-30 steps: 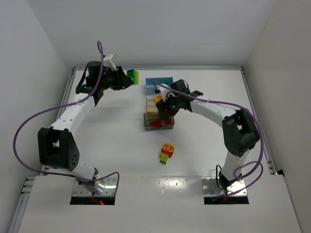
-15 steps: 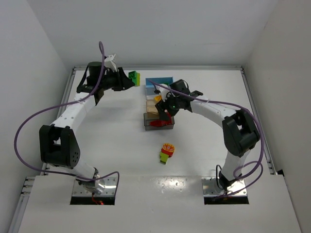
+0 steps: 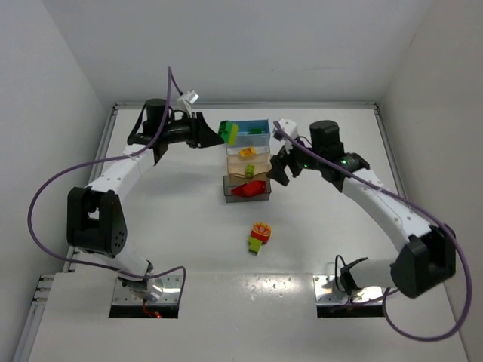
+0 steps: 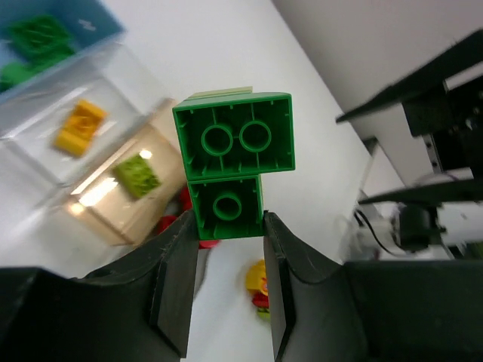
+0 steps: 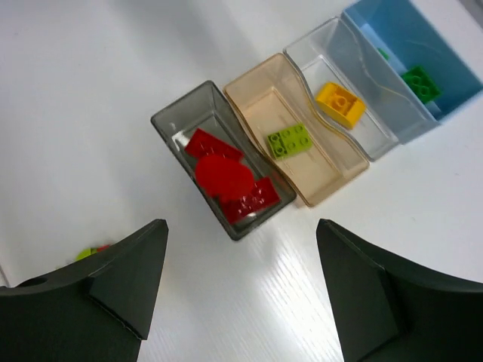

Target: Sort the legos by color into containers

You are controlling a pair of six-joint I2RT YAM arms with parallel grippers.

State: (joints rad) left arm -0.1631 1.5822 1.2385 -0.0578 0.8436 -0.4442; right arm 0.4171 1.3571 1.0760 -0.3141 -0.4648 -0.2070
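While the left gripper (image 4: 226, 249) clamps a green lego (image 4: 232, 162) between its fingers, likely for the blue bin (image 4: 94, 19) ahead, the right gripper (image 5: 241, 279) hangs spread and empty, grey bin (image 5: 185, 113) beyond its fingertips.

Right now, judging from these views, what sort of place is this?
Probably a lab's robot test cell: left arm and right arm bolted at a white table's near edge, plain white walls close around, small bins holding toy bricks.
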